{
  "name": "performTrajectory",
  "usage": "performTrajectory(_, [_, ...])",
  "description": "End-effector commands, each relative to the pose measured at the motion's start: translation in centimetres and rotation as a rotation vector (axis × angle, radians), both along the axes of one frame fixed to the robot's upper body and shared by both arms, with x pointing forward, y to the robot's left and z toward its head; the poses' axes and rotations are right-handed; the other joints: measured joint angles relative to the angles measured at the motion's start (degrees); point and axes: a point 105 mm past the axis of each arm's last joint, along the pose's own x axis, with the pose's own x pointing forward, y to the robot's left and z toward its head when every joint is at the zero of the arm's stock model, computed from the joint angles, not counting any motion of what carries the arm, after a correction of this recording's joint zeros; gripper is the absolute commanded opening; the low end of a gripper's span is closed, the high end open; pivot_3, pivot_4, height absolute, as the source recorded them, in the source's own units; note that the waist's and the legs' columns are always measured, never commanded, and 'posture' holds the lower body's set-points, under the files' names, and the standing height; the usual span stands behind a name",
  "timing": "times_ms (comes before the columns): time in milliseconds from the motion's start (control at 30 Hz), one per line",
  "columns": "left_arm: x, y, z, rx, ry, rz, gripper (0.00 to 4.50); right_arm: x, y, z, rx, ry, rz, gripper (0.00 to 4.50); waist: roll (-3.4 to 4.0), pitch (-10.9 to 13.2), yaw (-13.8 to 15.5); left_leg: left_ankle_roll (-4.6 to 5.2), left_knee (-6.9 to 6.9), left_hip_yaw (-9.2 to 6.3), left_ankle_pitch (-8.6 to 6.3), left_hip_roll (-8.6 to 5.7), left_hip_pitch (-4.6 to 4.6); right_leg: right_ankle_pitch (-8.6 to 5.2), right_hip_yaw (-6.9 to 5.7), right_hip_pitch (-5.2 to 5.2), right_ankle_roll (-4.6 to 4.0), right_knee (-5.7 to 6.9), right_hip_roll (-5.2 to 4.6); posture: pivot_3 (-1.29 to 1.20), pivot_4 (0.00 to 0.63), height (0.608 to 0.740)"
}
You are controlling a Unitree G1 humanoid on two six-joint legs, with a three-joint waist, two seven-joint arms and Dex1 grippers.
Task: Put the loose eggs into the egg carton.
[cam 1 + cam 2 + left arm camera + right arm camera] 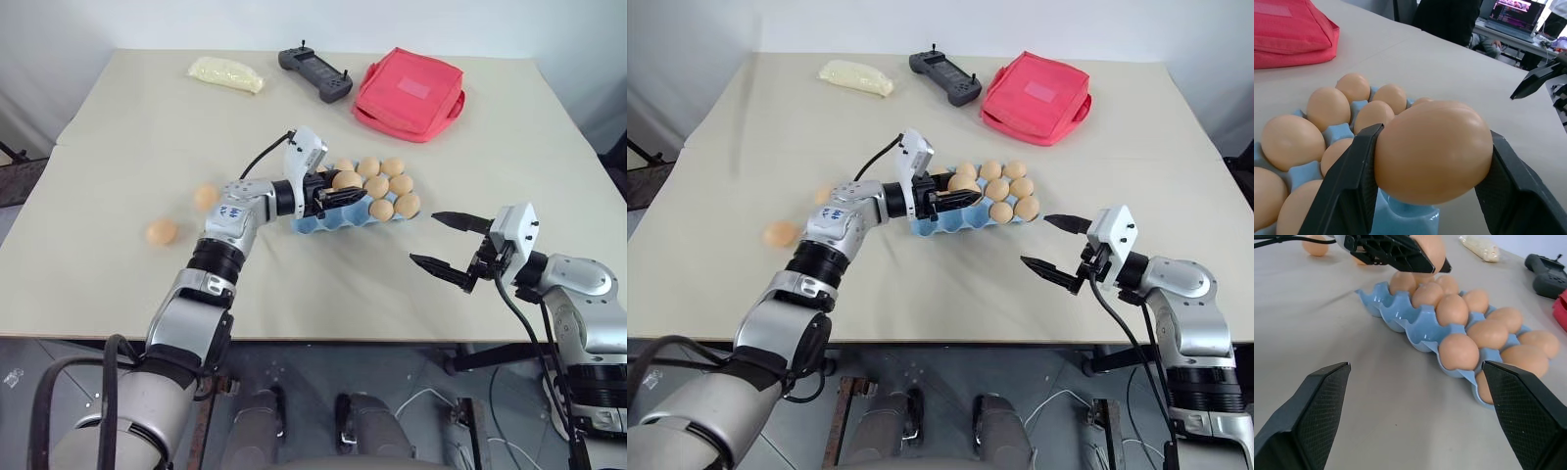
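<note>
**Egg held over the carton's near end, two more waiting on the table**

The left gripper had its two black fingers clamped on a smooth, light orange-brown egg, carried level just above the near-left end of the light blue moulded egg carton. From the left wrist view the egg sat over a bare blue cup, though whether it already touched the tray was hard to tell. The right gripper hung spread wide and empty, near the carton's right side and apart from it.

Most cups were already filled with matching eggs; in the right wrist view, a few cups at the end under the left gripper looked vacant. Two loose eggs remained on the beige tabletop to the robot's left: one nearer the carton, one farther out. By my reckoning, the job was well past halfway, with this placement and two more pickups left.
</note>
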Motion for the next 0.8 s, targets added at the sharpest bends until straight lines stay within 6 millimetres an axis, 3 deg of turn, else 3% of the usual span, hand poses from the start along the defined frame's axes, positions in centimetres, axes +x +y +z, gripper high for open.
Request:
performTrajectory(33, [0.5, -0.9, 1.5, -0.005, -0.061, -0.004, 2.66, -0.3, -0.2, 1.3, 0.011, -0.052, -0.015, 4.50, 0.00, 0.00, -0.02, 0.00, 0.00, 0.00, 0.00, -0.01, -0.01, 0.00, 0.00, 0.00, 0.00, 0.00, 0.00, 0.00, 0.150, 0.740])
performTrajectory(233, [0.7, -1.7, 1.1, 0.008, -0.052, -0.007, 4.48, -0.4, -0.2, 1.2, 0.012, -0.054, -0.025, 4.50, -0.01, 0.00, -0.07, 0.01, 0.01, 0.01, -0.01, -0.01, 0.00, 0.00, -0.01, 0.00, 0.01, 0.02, 0.00, 0.00, 0.150, 0.740])
performTrajectory(333, [0.8, -1.7, 1.2, 0.011, -0.058, -0.002, 4.48, -0.3, -0.2, 1.3, 0.011, -0.055, -0.028, 4.50, -0.01, 0.00, -0.06, 0.01, 0.01, 0.00, 0.00, -0.01, 0.00, 0.00, -0.01, -0.01, 0.00, 0.04, 0.00, 0.00, 0.150, 0.740])
performTrajectory(433, [1.3, -1.1, 2.5, -0.001, -0.119, 0.041, 4.48, -0.2, -0.2, 1.3, 0.009, -0.055, -0.025, 4.50, -0.01, 0.00, -0.06, 0.01, 0.01, 0.00, 0.00, -0.01, 0.00, 0.00, -0.01, -0.01, 0.00, 0.04, 0.00, 0.00, 0.150, 0.740])
performTrajectory(600, [1.7, 1.1, 4.2, -0.021, -0.165, 0.089, 4.48, 0.2, 0.0, 1.4, 0.005, -0.054, -0.016, 4.50, 0.00, 0.00, -0.25, 0.00, 0.01, 0.01, 0.01, -0.01, 0.01, 0.00, 0.00, -0.03, 0.01, 0.09, 0.01, 0.00, 0.150, 0.740])
performTrajectory(800, [1.3, 2.4, 2.4, 0.025, -0.159, 0.117, 4.48, 0.2, 1.4, 1.3, 0.007, -0.032, 0.049, 4.50, 0.00, 0.00, -0.11, 0.01, 0.05, 0.01, 0.02, -0.01, 0.04, 0.00, 0.01, -0.01, 0.00, 0.16, 0.00, 0.00, 0.150, 0.740])
